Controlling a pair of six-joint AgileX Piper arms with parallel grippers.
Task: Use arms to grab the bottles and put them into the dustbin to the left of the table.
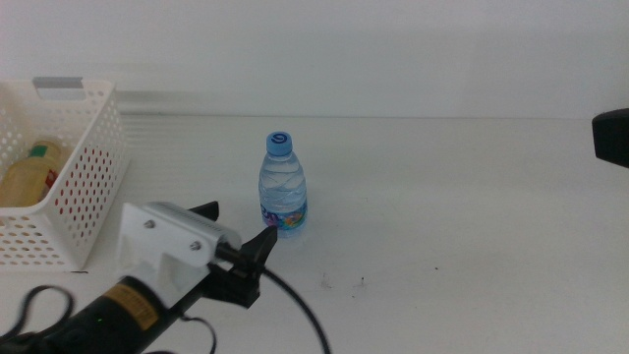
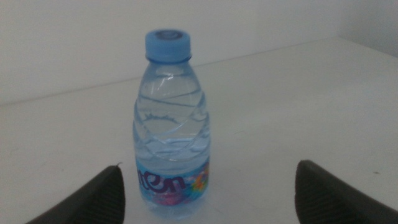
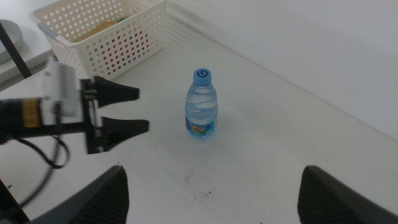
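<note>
The white table [image 1: 462, 197] carries all items; positions are given relative to the water bottle [image 1: 283, 184]. Well to its left stands the dustbin [image 1: 84, 187], containing the yellow tea bottle [image 1: 29, 172] and, apparently, something red seen only through the perforations. The left gripper [image 1: 236, 234] is just left of the water bottle, jaws spread, not touching it. The water bottle stands upright. The right gripper [image 3: 211, 193] is well to its right, jaws apart.

Bare table [image 1: 472, 216] around water bottle [image 1: 282, 187]
</note>
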